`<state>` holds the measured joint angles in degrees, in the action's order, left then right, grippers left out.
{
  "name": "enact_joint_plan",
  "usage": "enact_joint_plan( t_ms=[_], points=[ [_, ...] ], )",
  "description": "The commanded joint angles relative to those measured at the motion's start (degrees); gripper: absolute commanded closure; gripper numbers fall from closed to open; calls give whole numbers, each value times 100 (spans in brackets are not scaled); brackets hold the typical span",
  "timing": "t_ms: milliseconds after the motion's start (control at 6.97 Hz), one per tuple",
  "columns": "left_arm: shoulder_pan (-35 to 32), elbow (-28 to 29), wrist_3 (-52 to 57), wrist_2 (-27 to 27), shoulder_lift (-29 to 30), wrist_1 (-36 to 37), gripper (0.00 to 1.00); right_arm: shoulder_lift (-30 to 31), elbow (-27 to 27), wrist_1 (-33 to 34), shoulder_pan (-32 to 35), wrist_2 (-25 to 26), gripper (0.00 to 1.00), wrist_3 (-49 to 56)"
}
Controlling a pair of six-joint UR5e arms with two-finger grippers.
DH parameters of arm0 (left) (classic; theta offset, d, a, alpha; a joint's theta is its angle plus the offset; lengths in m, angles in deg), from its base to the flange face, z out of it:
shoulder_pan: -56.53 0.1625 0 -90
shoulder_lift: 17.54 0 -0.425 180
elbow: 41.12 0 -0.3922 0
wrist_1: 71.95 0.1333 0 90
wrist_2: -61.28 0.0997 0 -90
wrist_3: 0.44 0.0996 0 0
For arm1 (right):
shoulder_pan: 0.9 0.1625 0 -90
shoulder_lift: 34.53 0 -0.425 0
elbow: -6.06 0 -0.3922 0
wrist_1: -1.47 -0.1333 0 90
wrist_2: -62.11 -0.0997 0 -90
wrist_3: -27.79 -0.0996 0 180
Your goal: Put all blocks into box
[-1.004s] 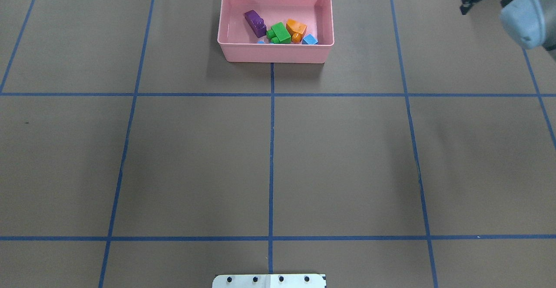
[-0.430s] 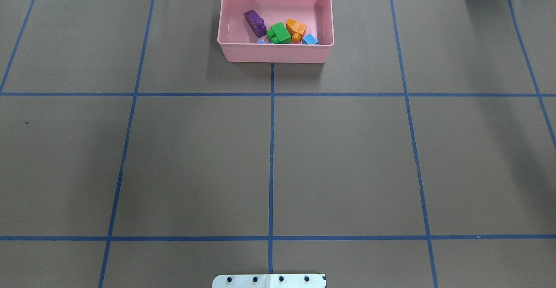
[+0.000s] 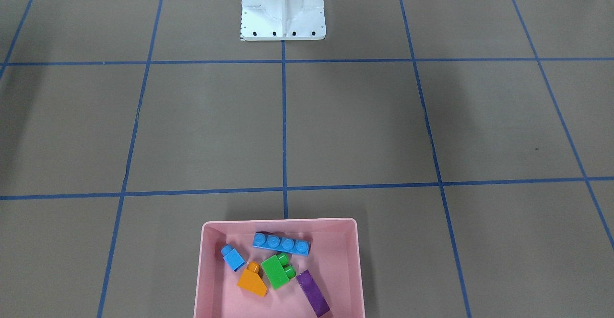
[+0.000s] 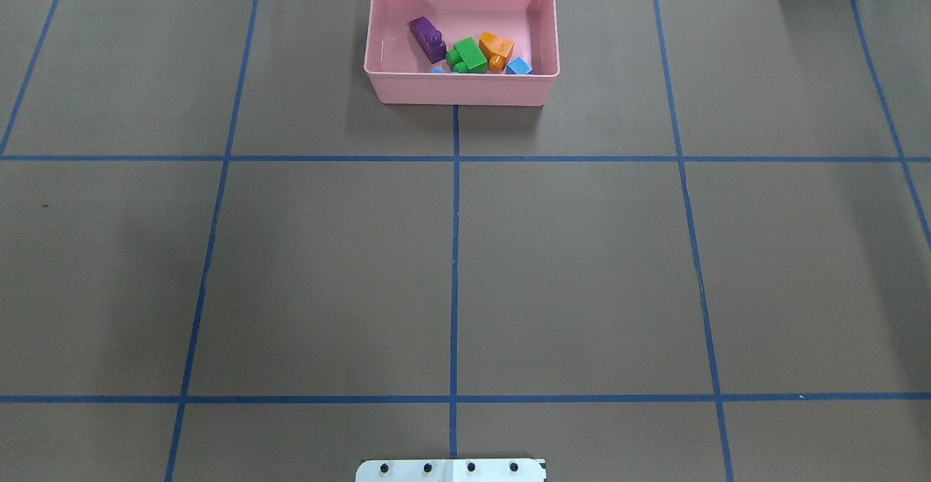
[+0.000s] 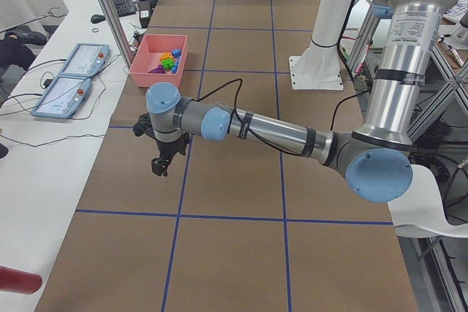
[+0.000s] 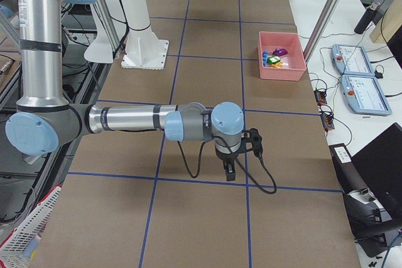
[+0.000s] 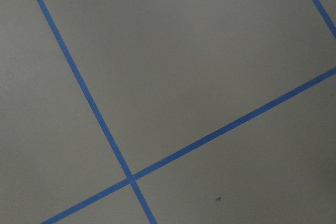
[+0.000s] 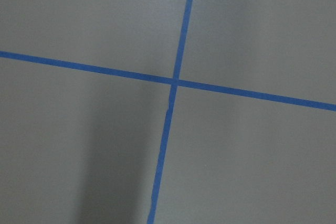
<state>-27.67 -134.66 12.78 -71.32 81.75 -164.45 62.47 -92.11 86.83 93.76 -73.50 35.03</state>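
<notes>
All five blocks (image 3: 275,272) in box (image 3: 213,289), well apart from left end effector (image 5: 159,166) and right end effector (image 6: 229,169) — both are empty, but we cannot tell whether their grip is open or closed.

We see a wide table (image 4: 582,249) under a plain brown cover (image 4: 327,286). Blue tape lines (image 4: 454,264) divide the cover into large rectangles. On the side far from the robot stands a pink box (image 4: 462,91), and the middle tape line runs straight up to its near wall. On the robot's side, on the same middle line, a white metal base (image 3: 283,20) is fixed with a row of dark bolts along its edge. We notice also one small dark mark (image 4: 45,206) on the cover, well apart from both.
</notes>
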Motion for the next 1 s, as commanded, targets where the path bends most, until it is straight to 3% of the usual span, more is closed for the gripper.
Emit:
enact_joint_plan(
  t_ms=[0, 430, 860],
  points=[
    [-44, 37, -22, 24, -225, -31, 0, 266, -35, -213, 176, 25, 0, -117],
    [-411, 686, 40, 59, -340, -57, 0, 258, 26, -213, 176, 60, 0, -144],
    [-886, 505, 14, 60, -366, 4, 0, 179, -35, -231, 106, 17, 0, -1116]
  ],
)
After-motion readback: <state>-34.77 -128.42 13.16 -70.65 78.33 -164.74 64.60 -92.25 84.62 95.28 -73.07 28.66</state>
